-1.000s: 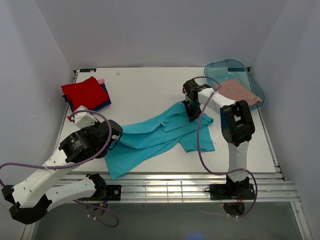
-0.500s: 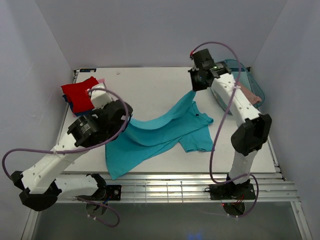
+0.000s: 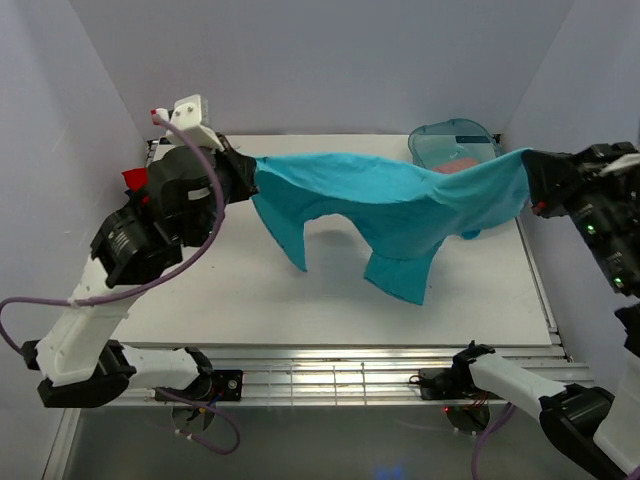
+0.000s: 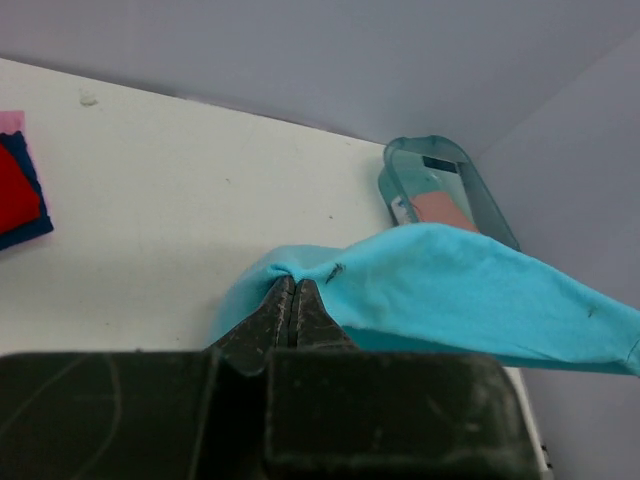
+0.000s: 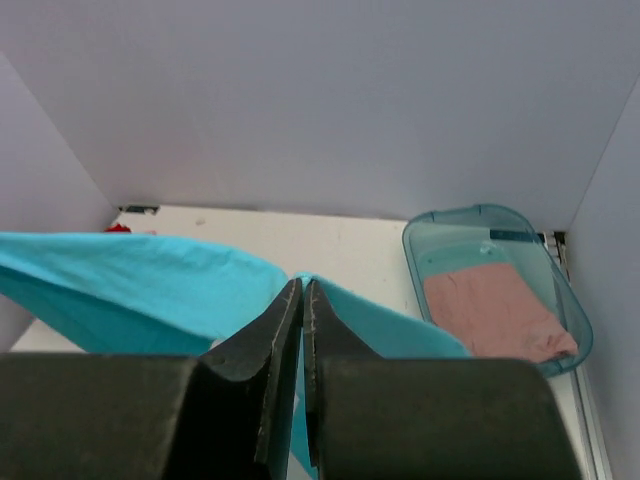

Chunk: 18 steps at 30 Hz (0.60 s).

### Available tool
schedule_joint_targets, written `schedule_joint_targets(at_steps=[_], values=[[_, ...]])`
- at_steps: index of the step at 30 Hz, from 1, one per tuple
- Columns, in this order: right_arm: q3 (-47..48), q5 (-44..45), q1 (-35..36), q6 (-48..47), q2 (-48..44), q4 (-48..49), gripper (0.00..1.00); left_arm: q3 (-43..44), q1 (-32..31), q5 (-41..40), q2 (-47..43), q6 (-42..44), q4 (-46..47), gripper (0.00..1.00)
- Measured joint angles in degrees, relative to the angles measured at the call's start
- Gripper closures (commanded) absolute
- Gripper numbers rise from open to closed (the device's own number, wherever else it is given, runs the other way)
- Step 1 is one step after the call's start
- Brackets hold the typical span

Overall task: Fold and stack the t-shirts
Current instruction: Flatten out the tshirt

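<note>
The large teal t-shirt (image 3: 390,200) hangs stretched in the air above the table between both arms. My left gripper (image 3: 248,178) is shut on its left end; the left wrist view shows the closed gripper (image 4: 291,282) pinching teal cloth (image 4: 470,290). My right gripper (image 3: 530,180) is shut on its right end; the right wrist view shows the closed gripper (image 5: 303,284) holding the teal shirt (image 5: 130,285). A red shirt (image 3: 133,177) at the back left is mostly hidden by my left arm; in the left wrist view it lies (image 4: 15,195) on a dark blue one (image 4: 25,232).
A translucent teal tub (image 3: 452,140) stands at the back right with a dusty-pink shirt (image 5: 495,310) inside. The white table (image 3: 300,290) lies under the hanging shirt. Grey walls close in on both sides and behind.
Both arms have risen and swung apart, lifting the teal shirt off the table and stretching it wide. The left gripper moved up and back, the right gripper far to the right.
</note>
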Motion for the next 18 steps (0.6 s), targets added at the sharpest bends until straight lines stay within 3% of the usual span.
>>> schedule_joint_targets(at_steps=[3, 7, 13, 18], values=[[5.53, -1.42, -0.02, 0.26, -1.9, -0.35, 0.92, -3.98, 0.0, 5.55, -7.1, -1.57, 1.09, 1.0], [11.89, -3.52, -0.02, 1.29, -1.01, 0.48, 0.92, -2.29, 0.0, 12.15, -11.61, -5.38, 1.95, 1.0], [9.79, -6.38, -0.33, 4.09, -1.07, 4.33, 0.92, -0.2, 0.0, 18.51, -11.98, -12.0, 0.22, 1.0], [5.64, -5.95, -0.33, 4.22, 0.7, 7.34, 0.92, -1.95, 0.0, 16.96, -9.25, -15.04, -4.13, 1.0]])
